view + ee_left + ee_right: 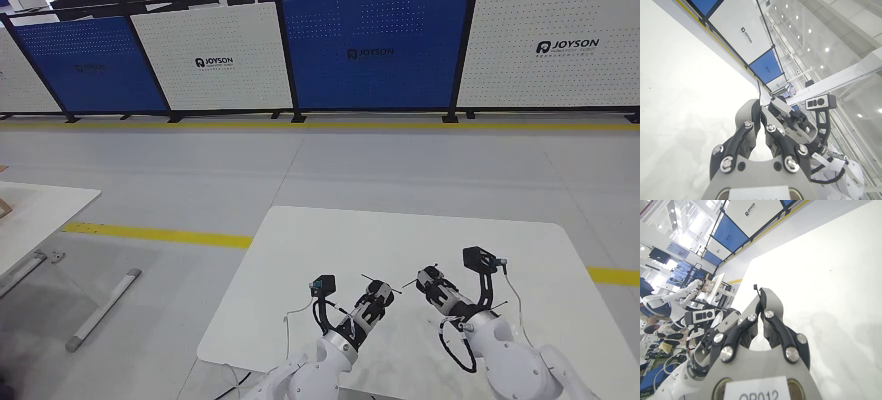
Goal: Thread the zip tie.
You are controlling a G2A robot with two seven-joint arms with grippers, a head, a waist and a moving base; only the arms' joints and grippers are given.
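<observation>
Bench (330, 250): white top, smooth, matt, with a faint sheen.
Left pincer (760, 106), right pincer (761, 295): grey shells with a smooth satin finish; metal or plastic, can't tell.
Links (740, 136): black matt plastic.
Screws (790, 163): bright polished metal.
Pads (755, 115): black, ribbed, rubbery.
Zip tie (759, 89): thin black plastic, smooth, slightly glossy.
Label (755, 387) on the right pincer's base: white, matt, paper-like.

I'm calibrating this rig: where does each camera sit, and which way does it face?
Top view: above, looking down at the table; left gripper and right gripper show.
Left wrist view: behind the left gripper, along the zip tie tail.
Right wrist view: behind the right gripper, toward the zip tie head.
All views share the table.
</observation>
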